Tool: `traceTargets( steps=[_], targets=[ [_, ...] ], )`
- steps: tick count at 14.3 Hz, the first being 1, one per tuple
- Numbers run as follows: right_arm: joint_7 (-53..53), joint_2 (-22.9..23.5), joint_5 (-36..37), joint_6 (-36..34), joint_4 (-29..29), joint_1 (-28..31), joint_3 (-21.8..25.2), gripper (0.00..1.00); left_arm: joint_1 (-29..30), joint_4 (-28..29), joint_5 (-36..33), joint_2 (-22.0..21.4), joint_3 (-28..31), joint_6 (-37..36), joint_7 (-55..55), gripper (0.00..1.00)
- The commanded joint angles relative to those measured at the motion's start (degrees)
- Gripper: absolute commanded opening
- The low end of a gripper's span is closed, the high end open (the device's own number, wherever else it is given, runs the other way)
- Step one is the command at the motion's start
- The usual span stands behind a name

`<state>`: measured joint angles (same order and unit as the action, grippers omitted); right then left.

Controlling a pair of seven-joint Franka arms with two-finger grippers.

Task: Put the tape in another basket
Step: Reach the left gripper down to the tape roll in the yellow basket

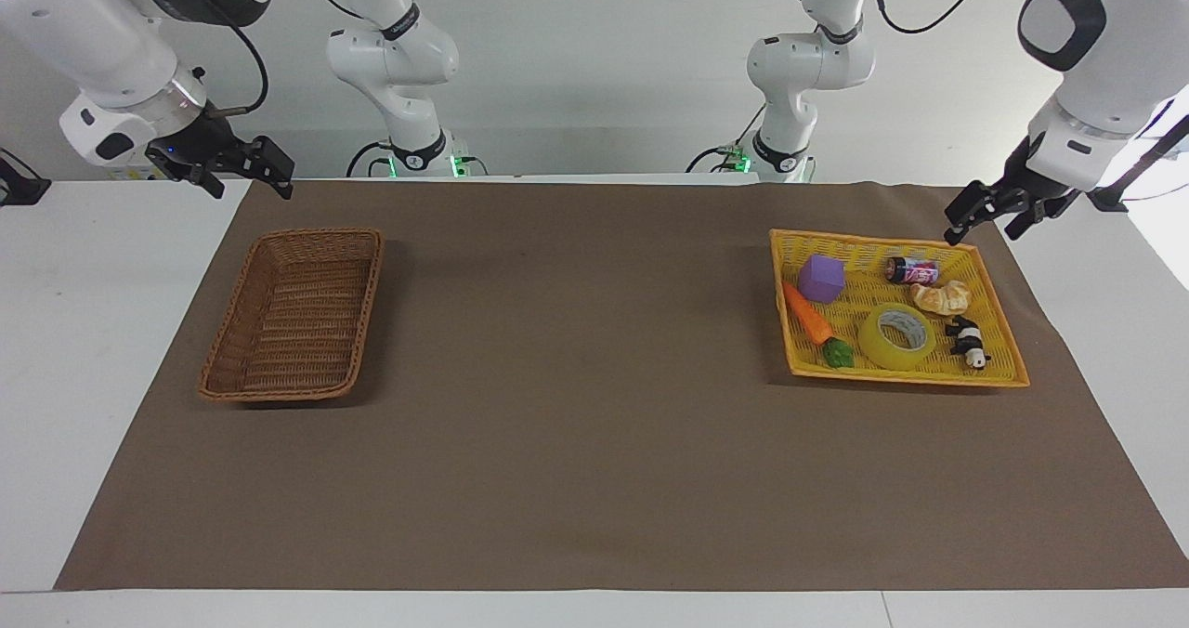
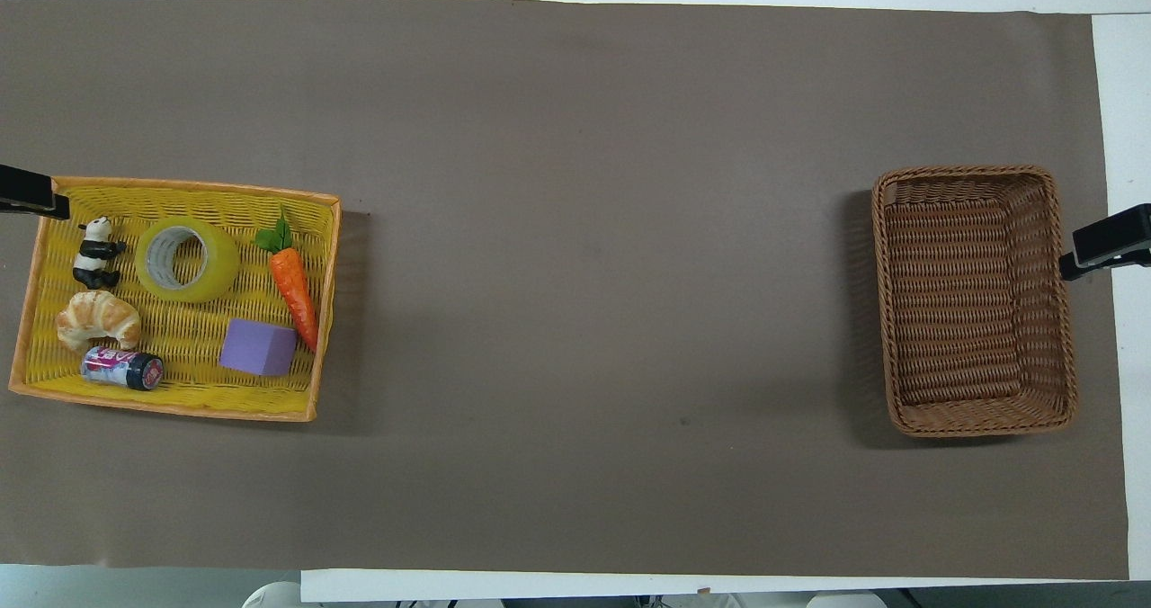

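The tape (image 1: pixel 896 336) lies flat, hole up, in the yellow tray basket (image 1: pixel 1003 360) at the left arm's end of the table (image 1: pixel 576 479), between the toy carrot (image 1: pixel 806 314) and the panda figure (image 1: pixel 968 342), with the croissant (image 1: pixel 941 296) just beside it on the robots' side. Being a round roll on its flat face, it has no long axis to line up with; only its rim and hollow core offer a hold.

The left gripper (image 1: pixel 985 212) hangs in the air over the tray basket's outer end, by the panda. From its jaws, the tape lies down and toward the table's middle. The jaws stand parted and hold nothing.

The right gripper (image 1: pixel 237 171) waits near the dark-brown wicker basket (image 1: pixel 295 314), over the table edge, its jaws also apart and empty. The tape is well apart from it, so the left arm is clearly the one placed to pick; the wicker basket sits at the right arm's end.
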<state>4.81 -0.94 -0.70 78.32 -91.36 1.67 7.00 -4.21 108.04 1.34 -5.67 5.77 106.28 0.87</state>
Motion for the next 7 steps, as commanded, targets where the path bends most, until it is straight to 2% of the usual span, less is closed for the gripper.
traceTargets(
  steps=[1, 3, 6, 7],
  targets=[
    [1.2, -1.3, 0.4, 0.2, -1.4, 0.5, -0.5, 1.0, -0.1, 18.2, -0.2, -4.2, -0.3, 14.5, -0.7, 1.0],
    [1.2, -1.3, 0.4, 0.2, -1.4, 0.5, -0.5, 1.0, -0.3, 18.6, -0.2, 0.5, -0.3, 19.0, -0.6, 0.98],
    [1.2, -1.3, 0.4, 0.2, -1.4, 0.5, -0.5, 1.0, 1.9, 18.5, -0.2, 3.1, -0.3, 21.7, 0.2, 0.79],
    [1.2, -1.3, 0.4, 0.2, -1.4, 0.5, -0.5, 1.0, 2.3, 18.5, -0.2, 3.9, -0.3, 22.8, 0.3, 0.78]
  ],
)
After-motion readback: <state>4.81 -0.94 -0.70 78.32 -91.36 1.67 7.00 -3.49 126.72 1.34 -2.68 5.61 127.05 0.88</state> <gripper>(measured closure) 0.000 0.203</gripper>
